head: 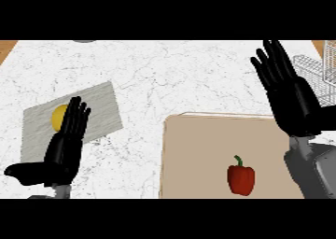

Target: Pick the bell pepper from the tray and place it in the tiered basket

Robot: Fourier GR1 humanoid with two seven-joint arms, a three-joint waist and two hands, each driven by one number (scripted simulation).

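Marble counter (185, 74) bears tray (198, 154) with bell pepper (241, 179); left hand (64, 144), right hand (288, 93) open-fingered.

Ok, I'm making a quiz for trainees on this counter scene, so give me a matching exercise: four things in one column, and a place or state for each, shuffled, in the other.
Things:
1. bell pepper
2. yellow object
3. tiered basket
4. right hand

Places or states:
A. wire frame at the counter's far right edge
B. open, fingers straight, above the tray's far right corner
C. lying on the tan tray, stem pointing away
D. on the grey mat, partly hidden by the left hand

Pairs: 1-C, 2-D, 3-A, 4-B
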